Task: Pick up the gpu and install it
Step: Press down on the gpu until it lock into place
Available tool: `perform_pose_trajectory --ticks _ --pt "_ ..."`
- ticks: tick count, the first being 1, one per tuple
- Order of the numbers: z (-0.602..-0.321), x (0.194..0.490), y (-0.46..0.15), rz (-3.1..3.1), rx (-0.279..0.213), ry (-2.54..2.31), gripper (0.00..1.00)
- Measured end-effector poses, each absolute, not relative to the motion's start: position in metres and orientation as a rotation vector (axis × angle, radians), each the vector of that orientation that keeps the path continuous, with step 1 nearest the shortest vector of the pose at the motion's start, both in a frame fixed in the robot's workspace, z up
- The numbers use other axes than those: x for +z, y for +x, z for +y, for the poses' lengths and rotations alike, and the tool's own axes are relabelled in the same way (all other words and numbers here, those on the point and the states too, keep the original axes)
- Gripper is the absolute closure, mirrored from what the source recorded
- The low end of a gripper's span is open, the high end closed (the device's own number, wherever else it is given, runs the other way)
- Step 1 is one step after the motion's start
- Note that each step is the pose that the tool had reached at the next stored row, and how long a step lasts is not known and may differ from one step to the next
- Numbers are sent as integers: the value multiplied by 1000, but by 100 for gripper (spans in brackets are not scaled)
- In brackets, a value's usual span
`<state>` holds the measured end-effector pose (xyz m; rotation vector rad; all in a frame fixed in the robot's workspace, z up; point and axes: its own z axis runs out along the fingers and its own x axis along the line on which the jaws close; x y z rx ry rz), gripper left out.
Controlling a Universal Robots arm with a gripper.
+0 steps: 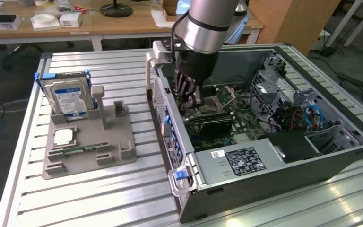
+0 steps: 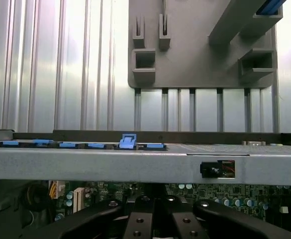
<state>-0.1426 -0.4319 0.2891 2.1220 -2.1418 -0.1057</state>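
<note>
The pincer [image 1: 191, 105] is clenched, reaching down inside the open computer case [image 1: 332, 156], low over the motherboard [image 1: 232, 124]. The gpu [image 1: 210, 122] lies just beside it on the board, seemingly at its slot, likely so it can be pressed home.

Gpu [image 1: 208, 124] (thin black card) lying inside open case, on motherboard.

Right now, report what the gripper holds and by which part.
Cannot tell: the gripper is shut, low inside the computer case, with its grip hidden.
</note>
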Motion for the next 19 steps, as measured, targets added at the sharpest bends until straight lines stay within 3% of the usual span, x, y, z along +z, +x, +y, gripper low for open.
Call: perform_pose_trajectory --ticks 19 --pt "-435 289 -144 -2142 -105 2122 90"
